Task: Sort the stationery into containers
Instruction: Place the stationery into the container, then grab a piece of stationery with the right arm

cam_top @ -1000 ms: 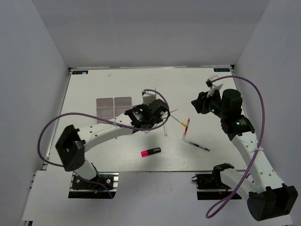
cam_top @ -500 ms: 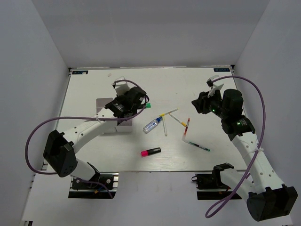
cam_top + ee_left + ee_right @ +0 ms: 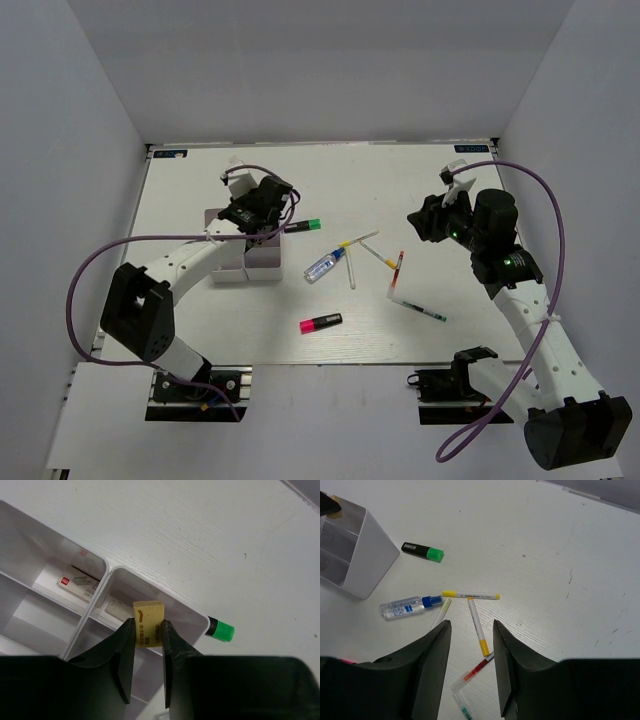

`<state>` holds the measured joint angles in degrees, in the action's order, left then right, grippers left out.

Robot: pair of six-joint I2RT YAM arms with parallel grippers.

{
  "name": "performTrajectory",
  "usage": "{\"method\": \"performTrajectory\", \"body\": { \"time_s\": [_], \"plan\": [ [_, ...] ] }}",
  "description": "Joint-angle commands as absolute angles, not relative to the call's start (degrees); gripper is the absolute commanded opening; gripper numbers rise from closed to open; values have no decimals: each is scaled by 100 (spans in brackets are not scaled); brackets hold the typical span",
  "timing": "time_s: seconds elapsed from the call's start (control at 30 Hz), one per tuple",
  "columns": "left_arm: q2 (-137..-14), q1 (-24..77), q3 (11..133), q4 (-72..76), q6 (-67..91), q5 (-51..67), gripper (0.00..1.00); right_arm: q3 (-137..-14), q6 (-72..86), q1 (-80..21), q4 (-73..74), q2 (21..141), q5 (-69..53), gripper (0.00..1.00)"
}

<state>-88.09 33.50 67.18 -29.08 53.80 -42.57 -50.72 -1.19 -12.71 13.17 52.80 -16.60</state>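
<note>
My left gripper [image 3: 148, 632] is shut on a pale yellow eraser [image 3: 148, 621] and holds it above a far compartment of the white divided tray [image 3: 105, 571]; it shows from above too [image 3: 262, 208], over the tray [image 3: 225, 275]. A green-capped highlighter [image 3: 303, 226] lies just right of the tray. A clear blue-capped tube [image 3: 326, 265], several thin white pens [image 3: 358, 240] and a pink-capped highlighter [image 3: 321, 323] lie on the table. My right gripper [image 3: 469, 630] is open and empty, hovering over the table.
Two erasers lie in the tray's compartments [image 3: 76, 583]. White walls close in the table [image 3: 420, 190] on three sides. The red-tipped pen [image 3: 397, 271] and the green-tipped pen [image 3: 420, 310] lie toward the right arm.
My left gripper has swung left from the pens to above the tray, carrying the eraser. The green-capped highlighter and blue-capped tube have come into view. The right arm has not moved.
</note>
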Motion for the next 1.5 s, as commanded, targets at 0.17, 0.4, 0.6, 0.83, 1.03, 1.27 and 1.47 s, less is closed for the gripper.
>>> {"method": "performTrajectory", "body": {
  "time_s": [0.17,0.4,0.6,0.83,1.03,1.27,1.47],
  "plan": [
    [-8815,3155,6592,-2698,5326,-4263,40,-5028,-44,-1222,1178,5177,-1784,45],
    [-8815,3094,6592,-2698,5326,-4158,57,-5019,-44,-1187,1186,5177,-1819,45],
    [-8640,3094,6592,-2804,5326,-4043,58,-5036,-44,-1169,1204,5185,-1898,45],
    [-7674,3208,6435,-2532,4414,-3051,57,-5000,-1403,-1222,1615,5344,-3670,59],
    [-6445,3103,5802,-1890,2753,-1189,85,-5370,-3561,-1362,2574,5985,-5053,74],
    [-5443,3103,5266,-2135,1802,-368,100,-5247,-6362,-1897,2908,6863,-5282,77],
    [-4484,3103,4932,-2417,1529,-1256,100,-5765,-7757,-2538,3014,8207,-4676,74]
  ]
}}
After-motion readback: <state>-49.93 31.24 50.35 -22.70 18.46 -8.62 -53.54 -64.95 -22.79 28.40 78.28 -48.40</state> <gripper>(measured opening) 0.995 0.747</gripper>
